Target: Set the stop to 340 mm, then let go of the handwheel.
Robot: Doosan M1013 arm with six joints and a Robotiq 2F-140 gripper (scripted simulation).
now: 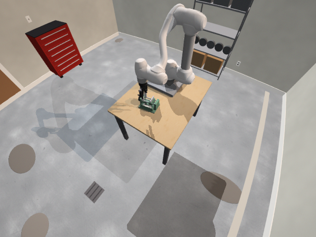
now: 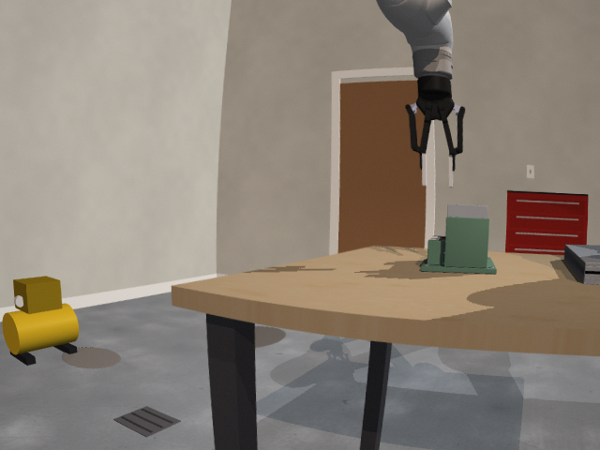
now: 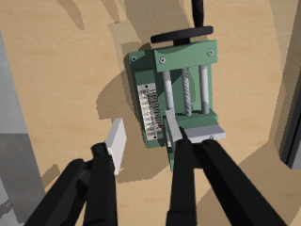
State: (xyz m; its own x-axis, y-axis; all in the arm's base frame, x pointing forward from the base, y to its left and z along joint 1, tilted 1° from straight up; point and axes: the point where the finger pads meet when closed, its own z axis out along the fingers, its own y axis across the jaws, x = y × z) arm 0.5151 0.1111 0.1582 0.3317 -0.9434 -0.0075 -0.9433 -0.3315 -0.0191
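One green machine (image 1: 152, 110) (image 2: 467, 242) (image 3: 184, 121) sits on the wooden table (image 1: 183, 122) (image 2: 309, 295) (image 3: 61, 75). The gripper (image 1: 142, 98) (image 2: 437, 185) (image 3: 145, 124) hangs above it, its fingers partly spread with nothing between them. The black handwheel (image 3: 182, 35) is at the machine's far end in the wrist view.

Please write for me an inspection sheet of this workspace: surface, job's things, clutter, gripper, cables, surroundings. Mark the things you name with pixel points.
Surface: wooden table (image 1: 183, 112) (image 2: 309, 295) (image 3: 61, 94), crossed by shadows.
Job's things: green stop fixture (image 1: 155, 103) (image 2: 466, 242) (image 3: 185, 54) on the table; black handwheel (image 3: 165, 36) at one end; red pointer (image 3: 161, 125) beside the scale (image 3: 149, 110), value too small to read.
Clutter: nothing seen.
Gripper: fingers partly open, nothing between them; gripper (image 1: 142, 98) (image 2: 437, 184) (image 3: 145, 124) above the table, off the handwheel.
Cables: nothing seen.
Surroundings: red tool cabinet (image 1: 57, 48) (image 2: 547, 225); shelf rack (image 1: 236, 37); yellow compressor (image 2: 40, 329); brown door (image 2: 380, 169).
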